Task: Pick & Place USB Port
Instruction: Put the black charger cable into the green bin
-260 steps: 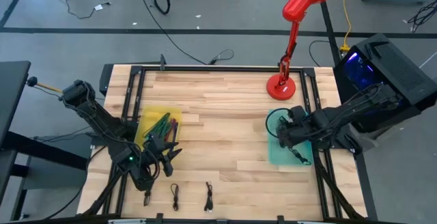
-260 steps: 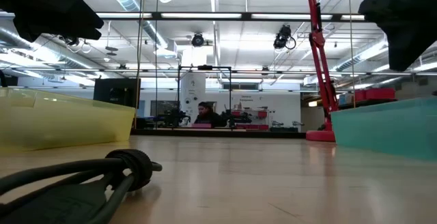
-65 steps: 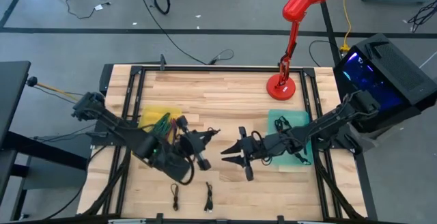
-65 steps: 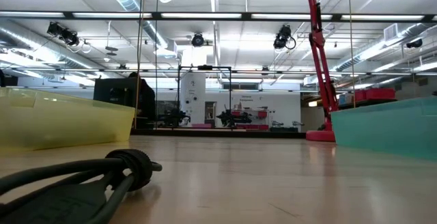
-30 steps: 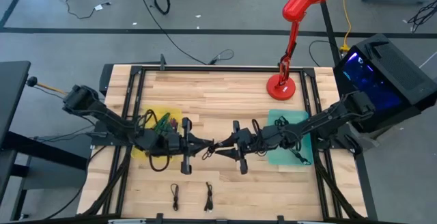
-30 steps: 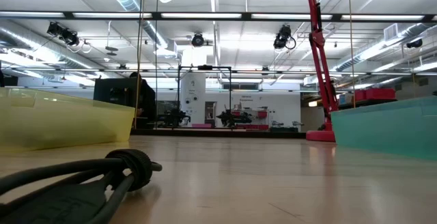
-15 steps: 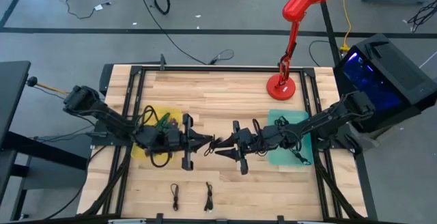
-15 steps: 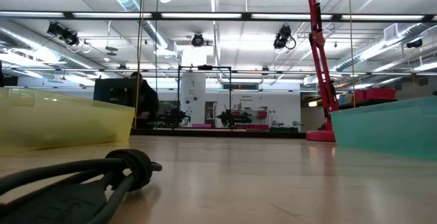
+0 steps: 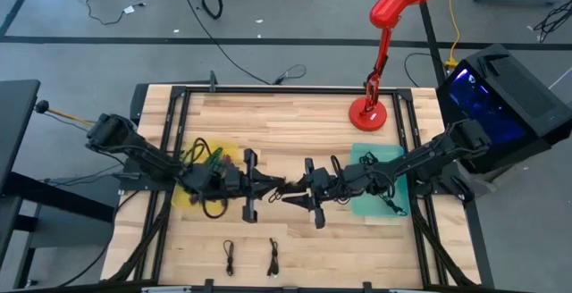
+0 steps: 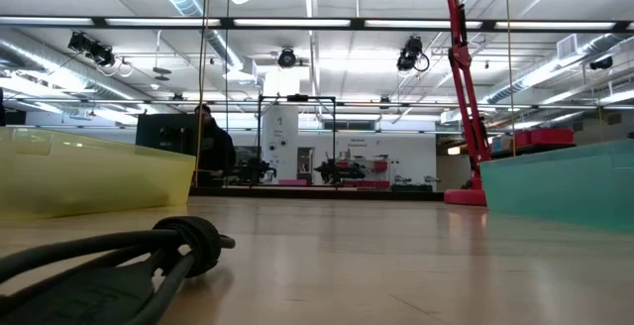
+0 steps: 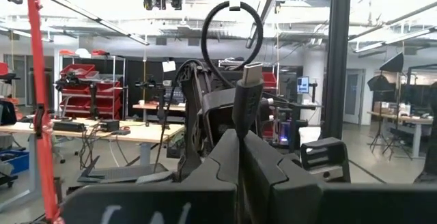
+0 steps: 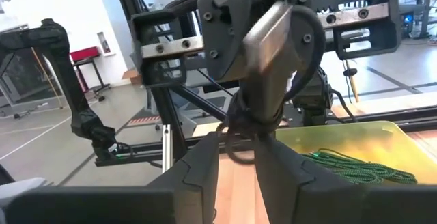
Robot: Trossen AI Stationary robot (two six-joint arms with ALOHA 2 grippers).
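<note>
1. Holding the USB cable [image 11: 246, 95] pinched tight in my left gripper [image 9: 268, 186], above mid-desk [image 9: 295, 132].
2. My right gripper [image 9: 288, 196] is part-closed around its plug: handover underway.
3. Placing in the teal bin [image 9: 393, 205] remains.

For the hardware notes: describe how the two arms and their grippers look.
Both arms are dark, jointed and slim. The left gripper and right gripper each carry a crossbar with two tapered black fingers. Silver screws dot the left gripper's crossbar. Black cables loop along the right arm; the left arm looks similar.
</note>
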